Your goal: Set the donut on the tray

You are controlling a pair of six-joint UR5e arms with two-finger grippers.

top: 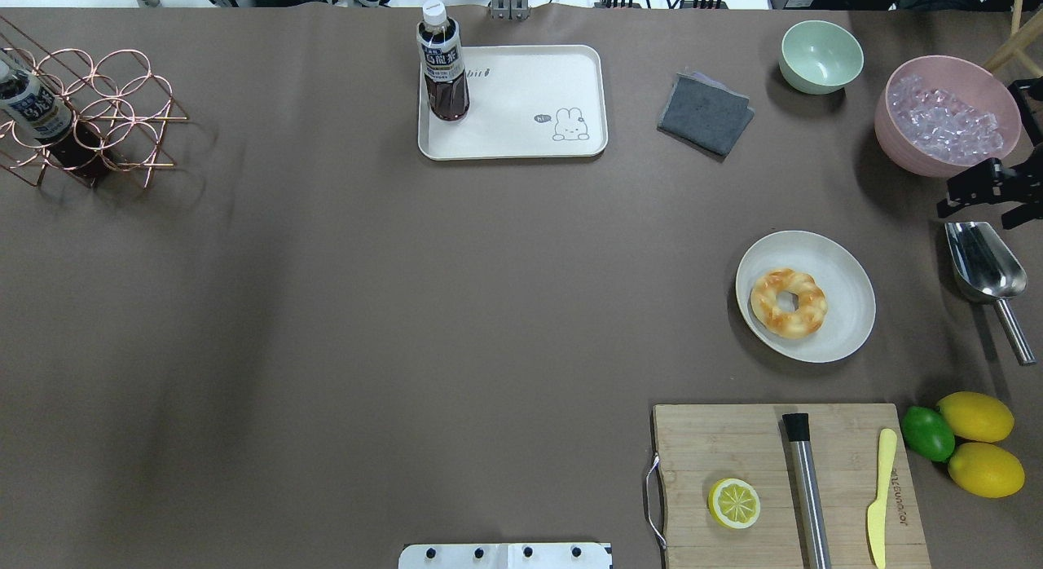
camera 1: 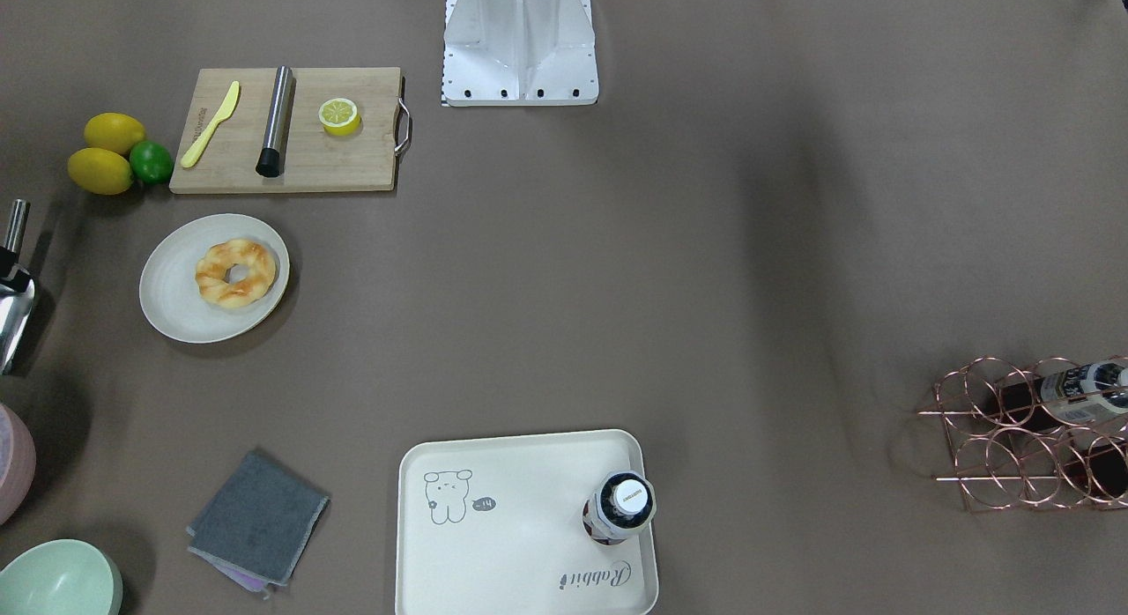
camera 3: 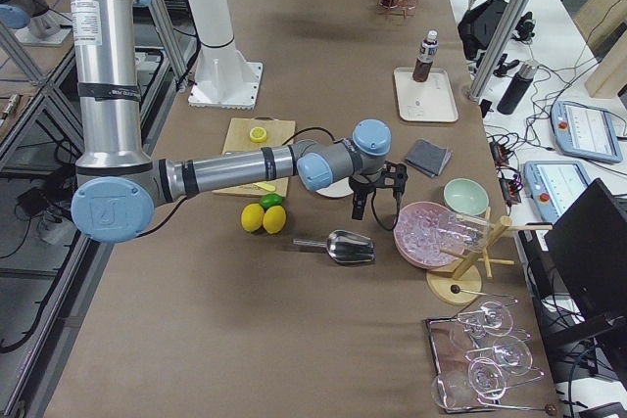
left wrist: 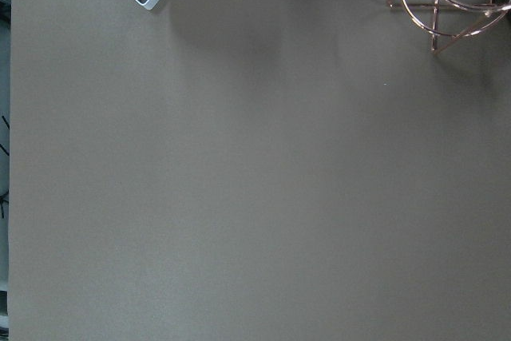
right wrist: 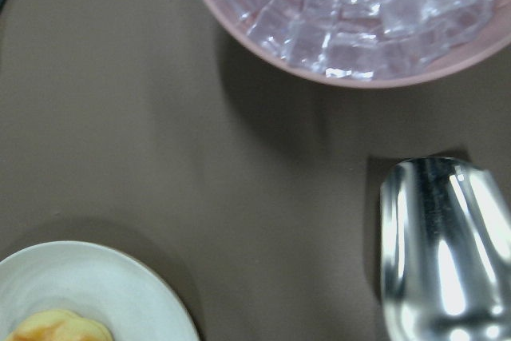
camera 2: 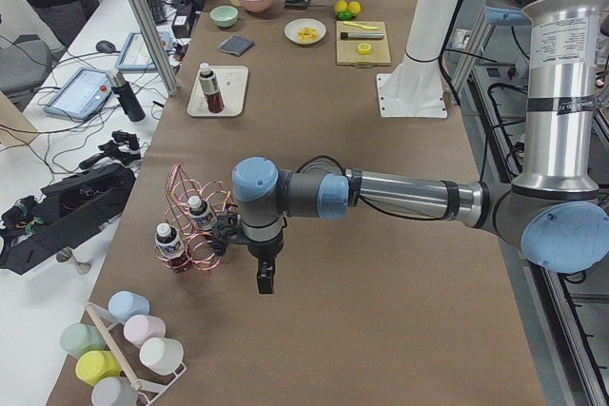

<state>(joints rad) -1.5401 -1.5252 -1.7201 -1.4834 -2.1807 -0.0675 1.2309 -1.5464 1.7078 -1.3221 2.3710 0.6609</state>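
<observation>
While the golden-brown twisted donut (top: 788,302) lies on a round off-white plate (top: 847,267), apart from the cream tray (top: 521,104), right gripper (camera 3: 378,205) hangs parted, empty; left gripper (camera 2: 265,280): cannot tell.

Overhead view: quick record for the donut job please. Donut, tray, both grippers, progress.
donut: on the round plate, on the robot's right side, nothing touching it
tray: far edge of the table, about centre; upright bottle on one end, rest bare
left gripper: above bare table beside the wire rack; open or shut not clear
right gripper: looks open and empty, between the ice bowl and the scoop
progress: donut not yet on tray
</observation>
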